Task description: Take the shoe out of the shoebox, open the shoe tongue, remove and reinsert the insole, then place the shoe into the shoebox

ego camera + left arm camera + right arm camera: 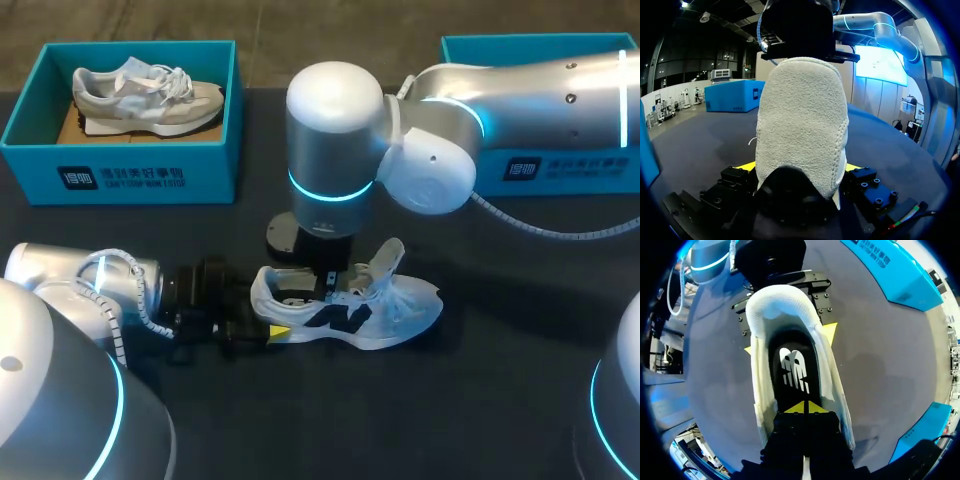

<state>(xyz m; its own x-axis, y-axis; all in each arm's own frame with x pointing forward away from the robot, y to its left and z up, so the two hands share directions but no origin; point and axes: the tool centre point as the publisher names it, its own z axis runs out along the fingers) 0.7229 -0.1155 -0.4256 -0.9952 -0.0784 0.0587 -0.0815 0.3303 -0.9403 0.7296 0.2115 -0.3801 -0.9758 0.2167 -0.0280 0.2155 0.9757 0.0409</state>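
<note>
The left gripper (272, 328) clamped the heel of the shoe (350, 310), which stood on the table (480, 380) with tongue (385, 258) lifted, and the right gripper (805, 407), tips closed together, touched the insole (795, 370) inside it, so removing, reinserting and boxing seemed left.

Robotics lab setup: silver-grey left robot arm (45, 275) & matching right robot arm (540, 95), both w/ cyan light rings, over a dark matte worktop (480, 400). It carries an open teal cardboard shoebox (120, 175) far left, second teal shoebox (560, 170) far right.
</note>
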